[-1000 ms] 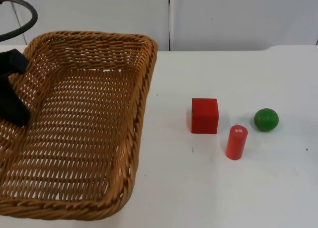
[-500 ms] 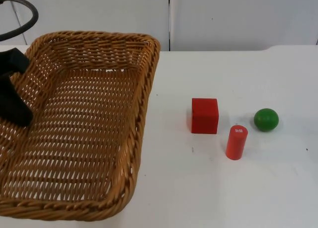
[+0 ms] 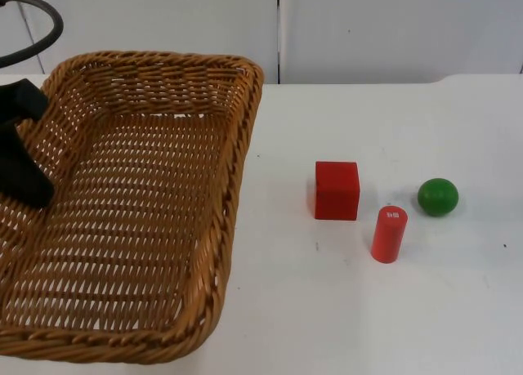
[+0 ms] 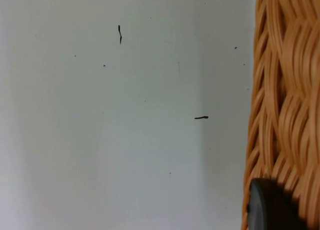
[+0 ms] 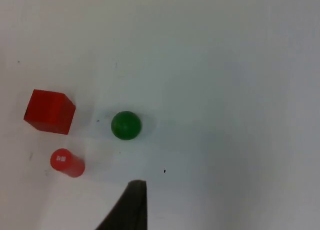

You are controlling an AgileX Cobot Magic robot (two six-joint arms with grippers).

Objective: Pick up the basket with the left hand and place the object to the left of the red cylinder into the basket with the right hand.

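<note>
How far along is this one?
Done: the left gripper is at the basket rim. In hand: the pickup. Left: the red cube, beside the red cylinder, sits untouched; the right gripper hovers above the table.

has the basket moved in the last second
Yes, slightly. The woven wicker basket, held at its left rim by the left gripper, shifted right, its far corner closer to the red cube.

Basket (image 3: 131, 203) cut off at left edge; left pincer (image 3: 20, 167) partly out of frame.
</note>
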